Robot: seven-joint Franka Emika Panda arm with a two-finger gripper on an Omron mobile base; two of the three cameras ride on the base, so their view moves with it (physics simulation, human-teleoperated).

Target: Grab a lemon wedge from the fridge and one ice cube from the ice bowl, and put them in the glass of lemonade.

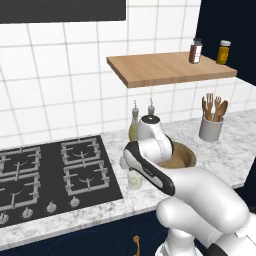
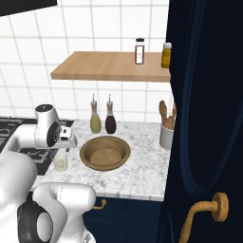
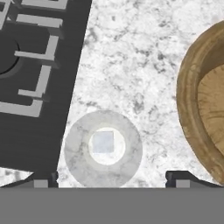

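directly below the spread, empty gripper point(image 3: 109, 177), near the worktop's point(image 3: 131, 65) front edge, stands the small clear lemonade glass point(image 3: 103, 148), a pale ice cube point(image 3: 103, 142) inside; beyond, the tan-brown wooden ice bowl point(image 3: 192, 105). ice step apparently done; fetching the lemon wedge from the fridge comes next.

No text, brand, number or sign can be read anywhere here. The two jars point(image 1: 195, 51) on the wooden shelf point(image 1: 165, 67) carry labels, but they are too small and blurred to make out, and the stove knobs point(image 1: 51, 207) show no legible markings.
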